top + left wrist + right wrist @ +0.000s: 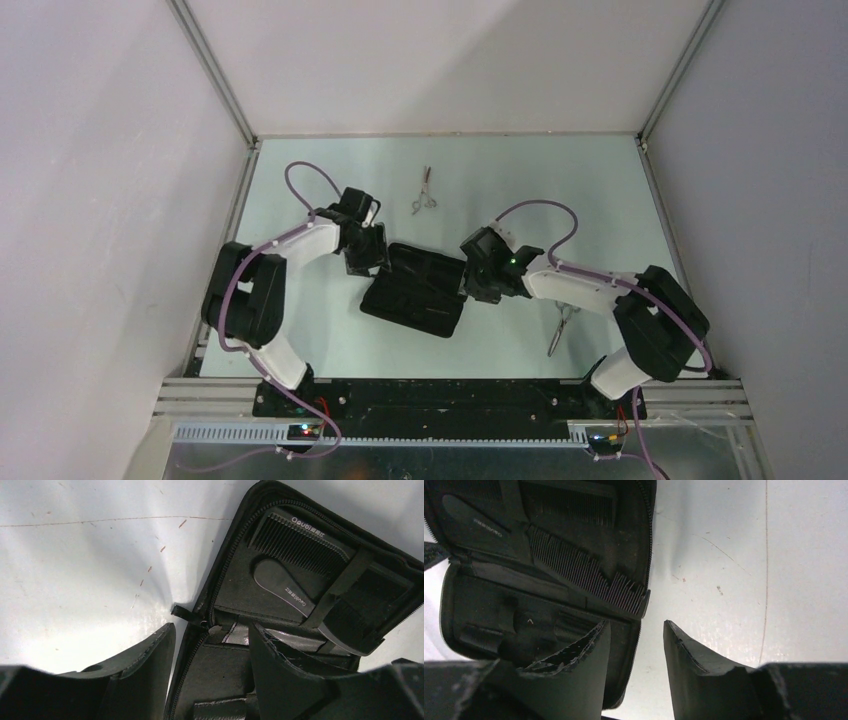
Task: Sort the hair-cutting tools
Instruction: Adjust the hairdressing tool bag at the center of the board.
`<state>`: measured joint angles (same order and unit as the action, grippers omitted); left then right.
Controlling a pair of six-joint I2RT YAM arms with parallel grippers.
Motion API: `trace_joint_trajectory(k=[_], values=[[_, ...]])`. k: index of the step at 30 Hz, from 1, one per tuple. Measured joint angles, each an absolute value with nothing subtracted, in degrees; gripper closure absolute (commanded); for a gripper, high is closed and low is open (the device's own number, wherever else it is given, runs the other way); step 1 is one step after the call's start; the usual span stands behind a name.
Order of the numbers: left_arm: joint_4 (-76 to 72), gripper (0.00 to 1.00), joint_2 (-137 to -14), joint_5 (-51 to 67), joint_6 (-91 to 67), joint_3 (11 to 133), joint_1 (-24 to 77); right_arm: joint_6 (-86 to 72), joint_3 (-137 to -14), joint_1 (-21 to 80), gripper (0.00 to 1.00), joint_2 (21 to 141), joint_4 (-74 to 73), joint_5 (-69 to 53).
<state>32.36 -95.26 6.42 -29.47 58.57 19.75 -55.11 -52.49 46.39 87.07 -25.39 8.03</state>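
Top external shows my left hand (pixel 372 266) and right hand (pixel 468 288), both released, astride opposite edges of the open case (pixel 415 295). Combs (pixel 300 545) sit strapped inside between them. Far scissors (pixel 424 192) and near scissors (pixel 560 328) lie outside on the tabletop (pixel 320 340).

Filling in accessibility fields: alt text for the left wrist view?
Open black zip case fills the right of the frame, one black comb and a second, handled comb tucked under a strap in its upper half. The left pincer hangs over the case's zip edge, a finger on each side, jaws apart; scuffed white table on the left.
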Motion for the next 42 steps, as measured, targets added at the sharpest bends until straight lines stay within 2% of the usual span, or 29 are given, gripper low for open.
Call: trace_joint_trajectory(k=[7, 11, 20, 35, 39, 42], values=[[32.4, 0.48, -98.1, 8.0, -29.6, 58.6, 19.7, -57.0, -52.5, 45.1, 0.67, 92.3, -22.4, 7.0], [32.3, 0.55, -98.7, 8.9, -29.6, 58.6, 19.7, -56.9, -52.5, 44.8, 0.72, 94.0, -21.0, 6.3], [32.4, 0.64, -99.0, 9.2, -29.5, 58.6, 19.1, -54.3, -54.9, 44.4, 1.0, 95.7, -21.9, 5.5], [33.4, 0.74, -99.8, 9.0, -29.3, 59.4, 19.4, -41.8, -64.5, 44.1, 1.0, 99.7, -28.6, 7.8], [33.8, 0.8, -100.1, 8.6, -28.9, 59.8, 19.7, -38.1, -68.6, 44.1, 1.0, 102.7, -31.7, 8.6], [34.2, 0.89, -100.2, 8.1, -28.4, 60.1, 19.9, -35.1, -71.8, 44.2, 1.0, 103.8, -33.9, 9.8]])
